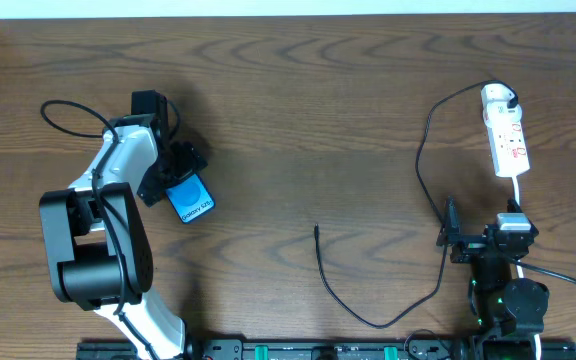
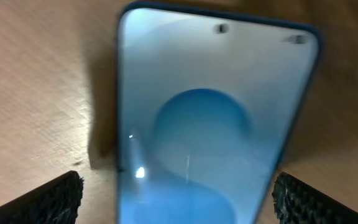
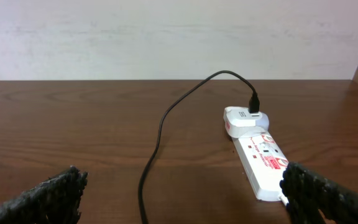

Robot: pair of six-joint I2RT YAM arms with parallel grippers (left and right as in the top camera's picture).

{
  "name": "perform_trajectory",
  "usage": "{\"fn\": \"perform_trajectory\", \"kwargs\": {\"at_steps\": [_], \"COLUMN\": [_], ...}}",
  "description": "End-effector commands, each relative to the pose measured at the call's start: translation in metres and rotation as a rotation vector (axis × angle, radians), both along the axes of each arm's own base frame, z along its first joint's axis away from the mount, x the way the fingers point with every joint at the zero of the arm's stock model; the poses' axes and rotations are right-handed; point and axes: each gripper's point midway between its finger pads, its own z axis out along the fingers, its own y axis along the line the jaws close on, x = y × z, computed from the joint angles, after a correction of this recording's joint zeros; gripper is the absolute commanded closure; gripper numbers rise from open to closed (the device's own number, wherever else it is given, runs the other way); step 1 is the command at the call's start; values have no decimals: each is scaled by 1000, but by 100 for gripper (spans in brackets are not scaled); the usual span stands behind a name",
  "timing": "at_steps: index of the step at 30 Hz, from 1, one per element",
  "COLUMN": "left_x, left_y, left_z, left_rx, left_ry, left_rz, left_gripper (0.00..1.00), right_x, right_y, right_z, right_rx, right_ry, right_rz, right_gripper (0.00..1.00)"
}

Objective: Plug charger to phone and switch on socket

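The phone (image 1: 192,198) lies on the table at the left, its blue screen facing up. In the left wrist view the phone (image 2: 210,118) fills the frame. My left gripper (image 2: 179,190) is open and straddles the phone's far end, with a gap at each finger. In the overhead view my left gripper (image 1: 171,176) sits at the phone's upper left. The socket (image 1: 508,138) lies at the far right with the charger's white plug (image 3: 246,119) in its far end. The charger cable (image 1: 330,285) loops down to a loose tip (image 1: 317,232) mid-table. My right gripper (image 1: 480,233) is open just below the socket (image 3: 263,162), holding nothing.
The charger cable (image 3: 159,127) runs across the table to the left of my right gripper. The socket's white cord (image 1: 516,192) leads toward the right arm. A thick black arm cable (image 1: 68,118) curls at the far left. A pale wall (image 3: 166,37) stands behind the table.
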Motion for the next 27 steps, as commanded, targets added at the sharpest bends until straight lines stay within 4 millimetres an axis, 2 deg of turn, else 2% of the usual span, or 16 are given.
{"fn": "perform_trajectory", "kwargs": {"at_steps": [1, 27], "left_x": [2, -3], "left_y": [-8, -8], "left_z": [-5, -20], "left_rx": [-44, -47], "left_ry": [-3, 30], "left_rz": [-35, -34], "left_gripper": [3, 3], "right_x": [0, 0], "right_y": [0, 0], "right_z": [0, 0], "right_rx": [-15, -15], "right_ry": [-1, -1], "right_rz": [0, 0], "right_gripper": [1, 1]}}
